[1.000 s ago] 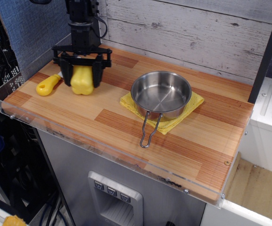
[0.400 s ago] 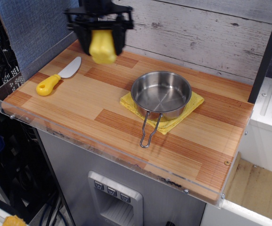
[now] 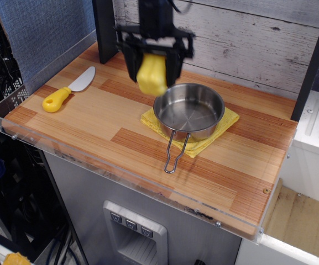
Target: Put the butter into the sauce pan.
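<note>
The butter (image 3: 151, 75) is a glossy yellow lobed lump held in the air between the black fingers of my gripper (image 3: 151, 66). The gripper is shut on it and hangs just left of and above the sauce pan's left rim. The sauce pan (image 3: 189, 110) is a small shiny steel pan with a thin wire loop handle pointing toward the front edge. The pan is empty.
The pan stands on a flat yellow cloth (image 3: 226, 122). A toy knife with a yellow handle (image 3: 57, 100) lies at the left of the wooden board (image 3: 93, 130). A grey plank wall runs behind, and a clear plastic lip edges the front and left.
My gripper has lifted the butter off the board beside the knife and carried it right, to just beside the pan's left rim.
</note>
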You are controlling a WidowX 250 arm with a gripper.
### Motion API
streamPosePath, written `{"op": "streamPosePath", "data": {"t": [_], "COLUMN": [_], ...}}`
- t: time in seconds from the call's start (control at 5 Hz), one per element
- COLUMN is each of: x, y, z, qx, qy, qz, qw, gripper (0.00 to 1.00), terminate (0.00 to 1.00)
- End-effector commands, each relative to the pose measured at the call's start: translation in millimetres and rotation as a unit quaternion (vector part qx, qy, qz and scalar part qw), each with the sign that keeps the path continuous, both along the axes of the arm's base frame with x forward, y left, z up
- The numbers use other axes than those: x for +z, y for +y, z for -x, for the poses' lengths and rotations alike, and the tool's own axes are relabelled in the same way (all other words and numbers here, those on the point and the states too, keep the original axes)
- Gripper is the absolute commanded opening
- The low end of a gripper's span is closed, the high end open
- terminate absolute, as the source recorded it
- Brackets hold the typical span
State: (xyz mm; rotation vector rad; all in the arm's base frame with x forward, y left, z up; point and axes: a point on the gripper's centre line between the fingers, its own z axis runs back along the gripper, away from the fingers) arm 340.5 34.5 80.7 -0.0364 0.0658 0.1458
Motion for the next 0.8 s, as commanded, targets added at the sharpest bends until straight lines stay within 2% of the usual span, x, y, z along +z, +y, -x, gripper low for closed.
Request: {"op": "streamPosePath", "data": {"t": [0.0, 0.2, 0.6], "x": [-17.8, -27.4, -25.3], "y": [-5.9, -19.3, -37.2], "z": [11.3, 14.1, 16.7], "qx": [-0.044, -0.066, -0.098], "qy": [0.024, 0.036, 0.021], "qz": [-0.03, -0.038, -0.047], "qw": [0.9983, 0.9964, 0.9939], "gripper": [0.0, 0.0, 0.0], "terminate": [0.0, 0.0, 0.0]}}
